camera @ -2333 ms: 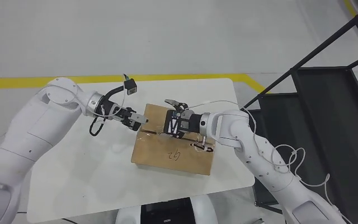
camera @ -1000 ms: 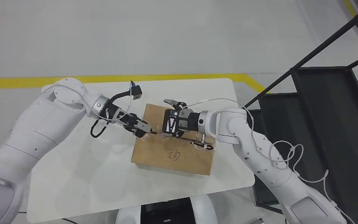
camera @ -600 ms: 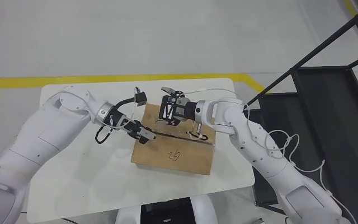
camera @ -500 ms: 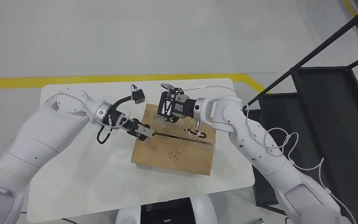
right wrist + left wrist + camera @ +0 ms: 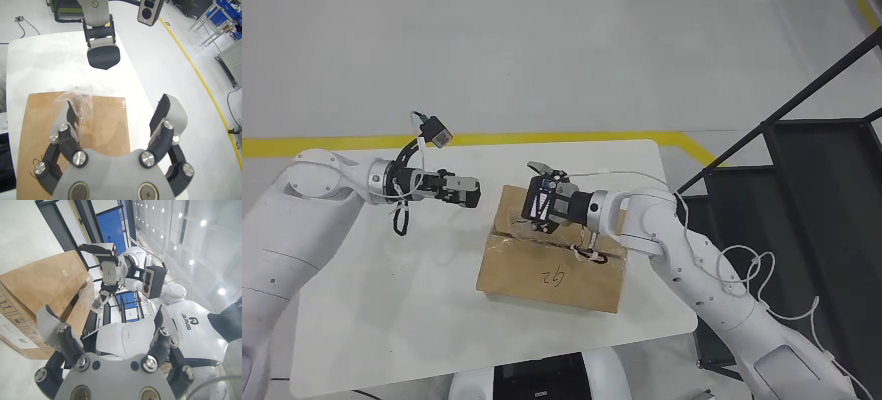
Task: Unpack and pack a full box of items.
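Box [image 5: 552,270] lies under the open right pincer [image 5: 116,100], film [image 5: 83,102] clinging to it; the open, empty left pincer [image 5: 475,191] hovers nearby.

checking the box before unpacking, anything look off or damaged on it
Yes: a crumpled strip of clear film sticks up from the box at its top seam, clinging to one finger of the open right gripper. The flaps gape slightly there.

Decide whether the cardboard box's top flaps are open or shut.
Nearly shut: the flaps of the cardboard box lie flat on top, with a narrow dark gap at the seam where crumpled clear tape is peeled up.
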Tool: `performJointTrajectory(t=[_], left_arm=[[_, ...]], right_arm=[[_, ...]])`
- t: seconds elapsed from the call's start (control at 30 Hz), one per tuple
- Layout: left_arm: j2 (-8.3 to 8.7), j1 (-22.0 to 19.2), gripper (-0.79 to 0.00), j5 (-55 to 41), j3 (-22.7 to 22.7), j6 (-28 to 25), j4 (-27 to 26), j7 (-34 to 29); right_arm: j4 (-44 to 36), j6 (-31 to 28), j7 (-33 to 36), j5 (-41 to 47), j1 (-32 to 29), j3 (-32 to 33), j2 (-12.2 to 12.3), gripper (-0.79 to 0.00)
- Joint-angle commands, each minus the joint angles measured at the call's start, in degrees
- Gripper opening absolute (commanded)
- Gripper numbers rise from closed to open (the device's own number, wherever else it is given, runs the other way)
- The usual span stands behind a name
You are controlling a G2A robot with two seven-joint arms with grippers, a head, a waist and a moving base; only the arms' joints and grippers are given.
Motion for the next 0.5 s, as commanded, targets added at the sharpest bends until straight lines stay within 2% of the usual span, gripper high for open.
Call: performJointTrajectory(t=[0.0,0.13,0.27,0.47], left_arm=[[-0.03,0.2,0.0,0.3,-0.5,0.2,0.0,-0.2],[-0.16,0.9,0.0,0.5,-1.5,0.2,0.2,-0.2],[-0.27,1.5,0.0,0.7,-2.2,0.1,0.7,-0.1],[-0.27,1.5,0.0,0.7,-2.2,0.1,0.7,-0.1]], right_arm=[[-0.4,-0.9,-1.1,0.7,-0.7,1.1,0.2,0.0],[-1.3,-1.3,-3.6,0.5,-2.1,3.8,0.7,0.0],[-2.8,2.2,-4.7,-4.0,-3.5,4.6,0.8,0.0],[-3.6,6.1,-4.1,-9.1,-3.8,0.0,0.0,0.0]])
